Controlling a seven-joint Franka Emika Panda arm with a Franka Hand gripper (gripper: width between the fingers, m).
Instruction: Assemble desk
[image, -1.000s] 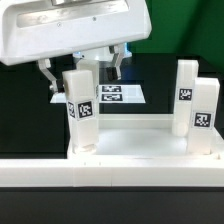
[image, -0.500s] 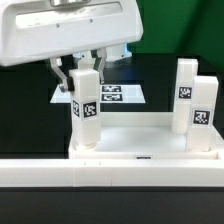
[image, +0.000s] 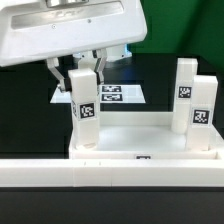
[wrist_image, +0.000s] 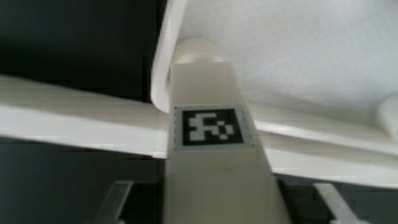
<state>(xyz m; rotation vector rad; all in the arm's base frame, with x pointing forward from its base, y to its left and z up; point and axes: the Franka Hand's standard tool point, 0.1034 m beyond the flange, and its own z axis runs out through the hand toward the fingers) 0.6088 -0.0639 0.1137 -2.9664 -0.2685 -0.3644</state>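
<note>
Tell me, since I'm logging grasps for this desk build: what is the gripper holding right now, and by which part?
The gripper is shut on a white leg, clamping its upper end from both sides; the leg stands upright in the tabletop corner.

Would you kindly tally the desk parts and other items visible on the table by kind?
Legs: 4, one in the gripper, one behind it, two standing at the exterior view's right
Tabletop: 1
Marker board: 1
Low wall: 1
Total: 7
</note>
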